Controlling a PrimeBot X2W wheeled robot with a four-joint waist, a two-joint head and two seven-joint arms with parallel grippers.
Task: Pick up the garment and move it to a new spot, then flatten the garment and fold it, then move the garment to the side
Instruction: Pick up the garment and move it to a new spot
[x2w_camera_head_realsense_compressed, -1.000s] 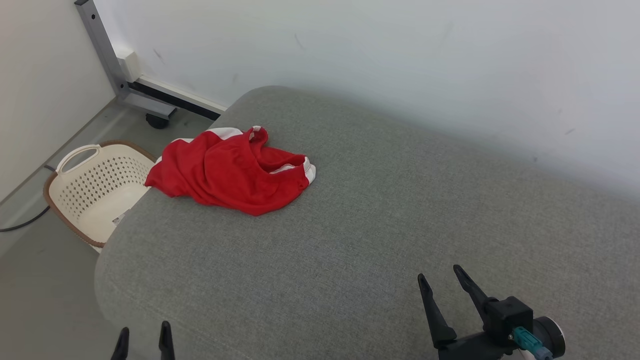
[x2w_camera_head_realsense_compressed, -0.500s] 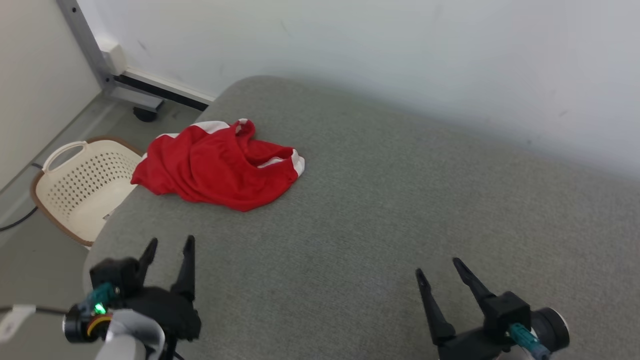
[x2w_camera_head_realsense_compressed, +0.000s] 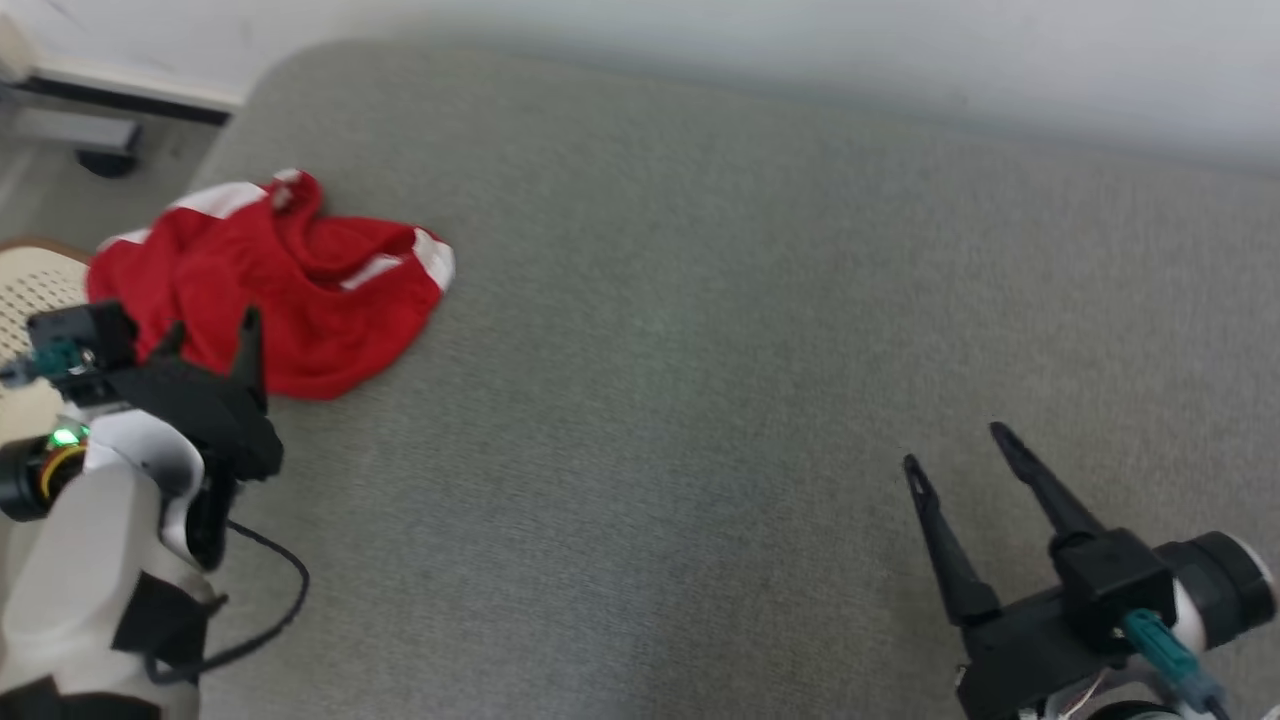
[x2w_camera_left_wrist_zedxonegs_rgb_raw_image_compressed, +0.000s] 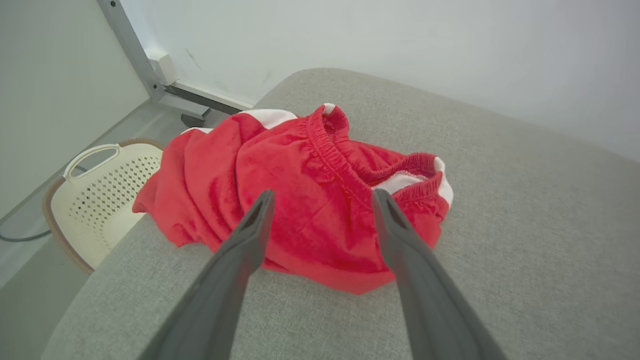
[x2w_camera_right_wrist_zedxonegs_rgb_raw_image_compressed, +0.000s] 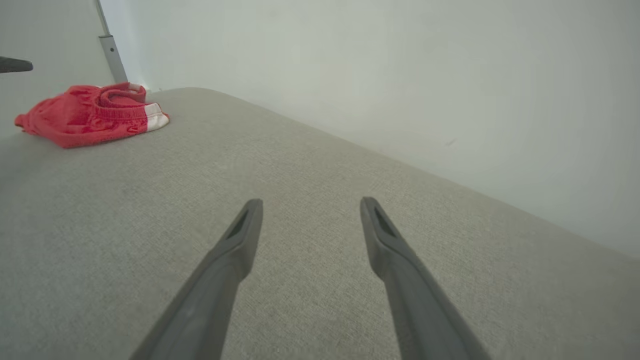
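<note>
1. The left gripper (x2w_camera_head_realsense_compressed: 208, 335) stands with its two dark fingers spread wide and nothing between them. It is aimed at the near side of the garment (x2w_camera_head_realsense_compressed: 300, 290).
2. Along the left wrist view, the left gripper (x2w_camera_left_wrist_zedxonegs_rgb_raw_image_compressed: 322, 195) frames the red cloth (x2w_camera_left_wrist_zedxonegs_rgb_raw_image_compressed: 210, 190), one fingertip to either side of the elastic waistband. I cannot tell whether the tips touch the fabric.
3. The garment is a pair of red shorts with white side panels. It lies crumpled in a heap near the far left corner of the grey upholstered surface (x2w_camera_head_realsense_compressed: 700, 400), with one edge reaching that surface's left rim.
4. The right gripper (x2w_camera_head_realsense_compressed: 955, 447) is also spread open and empty. It hangs low over bare grey fabric at the near right, well apart from the garment.
5. From the right wrist view, the right gripper (x2w_camera_right_wrist_zedxonegs_rgb_raw_image_compressed: 311, 202) points across the open surface (x2w_camera_right_wrist_zedxonegs_rgb_raw_image_compressed: 300, 150), and the garment (x2w_camera_right_wrist_zedxonegs_rgb_raw_image_compressed: 85, 117) is a small red mound far off to the upper left.
6. Beside the surface's left edge, down on the floor (x2w_camera_left_wrist_zedxonegs_rgb_raw_image_compressed: 30, 280), sits a cream perforated basket (x2w_camera_left_wrist_zedxonegs_rgb_raw_image_compressed: 100, 195) with a brown rim, just next to the garment's corner.
7. Behind it all runs a pale wall (x2w_camera_left_wrist_zedxonegs_rgb_raw_image_compressed: 400, 50), with a grey metal frame (x2w_camera_left_wrist_zedxonegs_rgb_raw_image_compressed: 145, 65) standing at its foot.
</note>
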